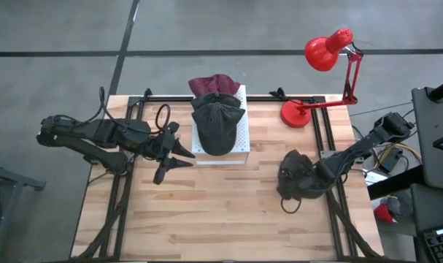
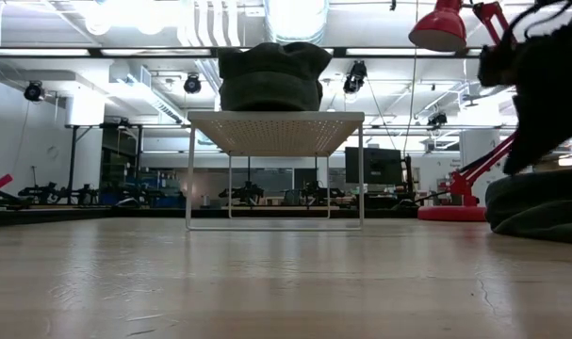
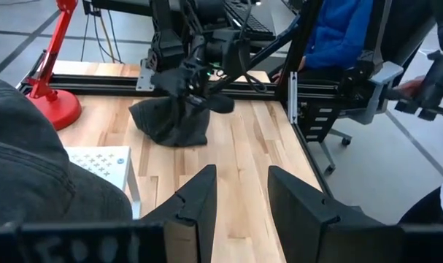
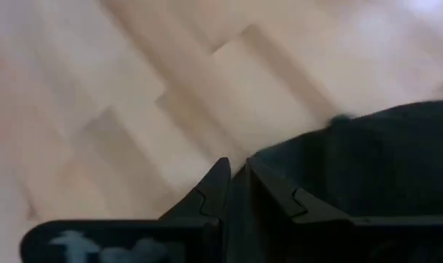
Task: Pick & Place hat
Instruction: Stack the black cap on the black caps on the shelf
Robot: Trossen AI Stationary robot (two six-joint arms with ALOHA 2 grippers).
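Two hats racked, third just grasped.
Right pincer (image 1: pixel 303 184) is clamped on the dark fabric hat (image 1: pixel 294 175) lying on the wooden surface (image 1: pixel 228 212); left pincer (image 1: pixel 179 155) stands apart beside the white perforated rack (image 1: pixel 240 135).

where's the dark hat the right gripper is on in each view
High view: dark hat on the table's right side, under the right gripper.
Low view: far right, low on the wood.
Left wrist view: upper middle, across the table.
Right wrist view: lower right, at the fingers.
Shared landmark: red lamp, in all but the right wrist view.
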